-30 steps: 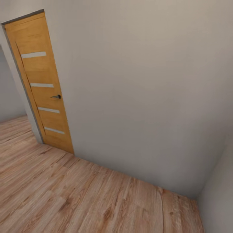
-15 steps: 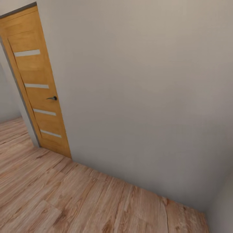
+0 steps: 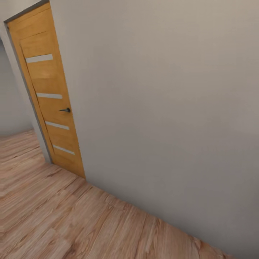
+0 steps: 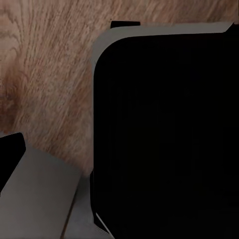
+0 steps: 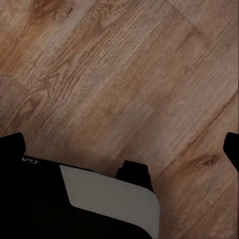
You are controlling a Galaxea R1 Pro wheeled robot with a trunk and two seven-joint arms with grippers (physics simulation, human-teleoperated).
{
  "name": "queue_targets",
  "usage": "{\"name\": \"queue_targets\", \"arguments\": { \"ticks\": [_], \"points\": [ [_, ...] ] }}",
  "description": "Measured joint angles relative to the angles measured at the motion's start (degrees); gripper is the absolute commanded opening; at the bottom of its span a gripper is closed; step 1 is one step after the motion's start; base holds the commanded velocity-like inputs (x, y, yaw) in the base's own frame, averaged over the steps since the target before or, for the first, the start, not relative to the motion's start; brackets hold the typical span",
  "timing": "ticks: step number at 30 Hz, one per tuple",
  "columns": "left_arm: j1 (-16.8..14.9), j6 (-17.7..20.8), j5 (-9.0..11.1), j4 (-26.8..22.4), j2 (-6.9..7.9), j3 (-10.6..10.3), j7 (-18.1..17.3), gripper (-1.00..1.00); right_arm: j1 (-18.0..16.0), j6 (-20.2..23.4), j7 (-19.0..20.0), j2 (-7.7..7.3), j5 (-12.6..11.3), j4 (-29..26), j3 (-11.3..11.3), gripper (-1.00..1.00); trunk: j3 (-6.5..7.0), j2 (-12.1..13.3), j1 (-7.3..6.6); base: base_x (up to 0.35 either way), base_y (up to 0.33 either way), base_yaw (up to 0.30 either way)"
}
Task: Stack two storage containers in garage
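The robot is in transit. The head view looks at a plain pale wall with a closed wooden door off to the left, 4 pale slits down its face and a dark handle at mid-height. Light wood plank floor runs along the wall's foot, so this is not the garage's concrete.

Neither of the 2 containers appears in these pictures, so I cannot say which way they lie from the jaws, how their long sides run, or which arm is nearer to them. That relation, on which any grasp would turn, is simply open for now.

The left wrist view looks down at the plank floor past a large dark rounded body edged in grey, likely part of the robot itself. The right wrist view shows more planks with dark and grey robot parts at one edge. Whether either pair of jaws is spread or closed I cannot tell, nor whether anything is held.

My judgement: the next move is driving, most likely toward the opening beside the door.
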Motion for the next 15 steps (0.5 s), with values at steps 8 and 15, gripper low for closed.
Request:
{"name": "queue_targets", "arguments": {
  "ticks": [8, 15],
  "points": [
    [0.00, 0.00, 0.00, 0.03, 0.00, 0.00, 0.00, 1.00, 0.00, -0.01, 0.00, 0.02, 0.00, 0.00, 0.01, 1.00, 0.00, 0.00, 0.00, 0.317, 0.000, 0.276],
    [0.00, 0.00, 0.00, 0.00, 0.00, 0.00, 0.00, 1.00, 0.00, -0.01, 0.00, 0.02, -0.05, 0.00, 0.01, 1.00, 0.00, 0.00, 0.00, 0.317, 0.000, 0.276]
  ]
}}
